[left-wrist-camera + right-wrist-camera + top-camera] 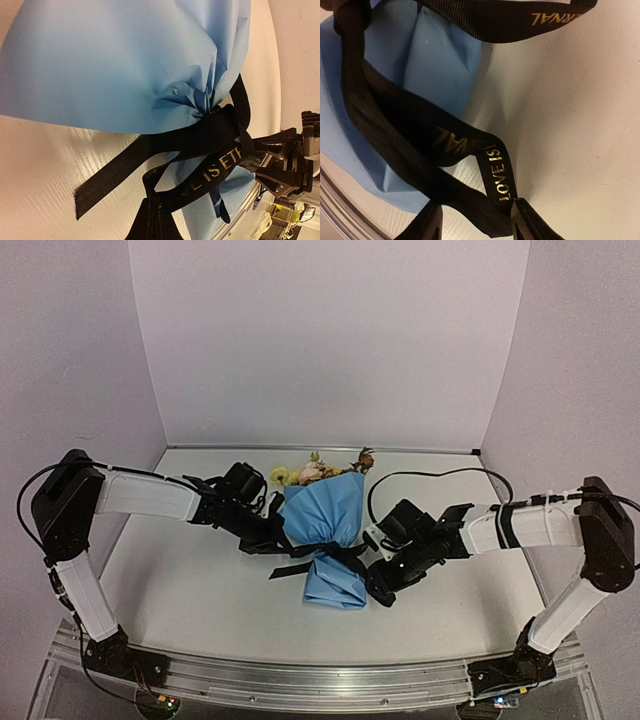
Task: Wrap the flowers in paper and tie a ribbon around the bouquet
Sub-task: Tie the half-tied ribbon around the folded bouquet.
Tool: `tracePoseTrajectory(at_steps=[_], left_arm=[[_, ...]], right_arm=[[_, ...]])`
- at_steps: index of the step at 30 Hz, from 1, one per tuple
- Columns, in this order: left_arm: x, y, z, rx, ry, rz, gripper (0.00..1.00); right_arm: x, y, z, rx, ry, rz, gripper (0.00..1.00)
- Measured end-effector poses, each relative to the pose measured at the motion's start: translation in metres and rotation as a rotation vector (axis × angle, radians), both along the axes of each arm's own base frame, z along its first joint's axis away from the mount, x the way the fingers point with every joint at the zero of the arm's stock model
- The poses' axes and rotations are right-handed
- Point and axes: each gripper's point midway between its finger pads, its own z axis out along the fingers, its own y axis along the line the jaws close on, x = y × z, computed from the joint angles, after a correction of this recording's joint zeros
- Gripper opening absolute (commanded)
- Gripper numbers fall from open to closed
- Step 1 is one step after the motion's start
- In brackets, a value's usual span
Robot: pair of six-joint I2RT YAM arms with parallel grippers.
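1. Slack tie: the long narrow black ribbon with gold lettering (420, 130) goes round the pinched waist of the light-blue paper-cone bouquet (322, 515), but its loops look loose. If the right pincer (479, 220) shuts w/o a strand square between its fingers, the ribbon prob. slips and nothing cinches.
2. Uneven pull: with one end clamped, a hard tug from the other side could drag the bouquet across the white table (200, 580), or crumple the thin paper at the waist.
3. The small yellow, pink and rust flowers (312, 472) at the wide rim could shake loose if the cone slides.
4. Left pincer (268, 530): fully closed, clamped on a ribbon tail just left of the waist.
5. Right pincer: fingers approx. half apart, with ribbon strands lying between them and touching at least one finger. It doesn't look like a real pinch, though the close view leaves some doubt.
6. The bouquet lies flat mid-table between both arms, blooms toward the far wall and narrow end toward the bases.
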Motion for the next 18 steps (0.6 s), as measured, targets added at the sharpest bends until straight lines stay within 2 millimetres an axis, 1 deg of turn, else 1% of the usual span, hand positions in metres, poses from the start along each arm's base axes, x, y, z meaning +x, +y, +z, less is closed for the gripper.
tracePoseTrajectory(at_steps=[3,6,8,10,12,14,16,18], left_arm=[[0.006,0.005,0.001,0.008,-0.012,0.020,0.00],[0.009,0.009,0.000,0.020,-0.016,0.035,0.00],[0.012,0.012,-0.001,0.028,-0.019,0.042,0.00],[0.013,0.014,-0.002,0.035,-0.020,0.046,0.00],[0.014,0.016,-0.003,0.044,-0.024,0.047,0.00],[0.015,0.017,-0.002,0.051,-0.026,0.046,0.00],[0.016,0.017,0.000,0.053,-0.029,0.045,0.00],[0.019,0.015,0.004,0.050,-0.038,0.040,0.00]], right_arm=[[0.001,-0.003,0.012,0.014,-0.017,-0.009,0.54],[0.004,-0.007,0.031,0.068,-0.028,-0.025,0.56],[0.008,-0.012,0.041,0.100,-0.038,-0.041,0.55],[0.012,-0.019,0.047,0.118,-0.042,-0.058,0.52],[0.017,-0.025,0.047,0.126,-0.032,-0.075,0.51],[0.021,-0.030,0.042,0.127,-0.013,-0.081,0.50],[0.023,-0.032,0.034,0.116,0.009,-0.070,0.49],[0.021,-0.030,0.021,0.098,0.042,-0.046,0.50]])
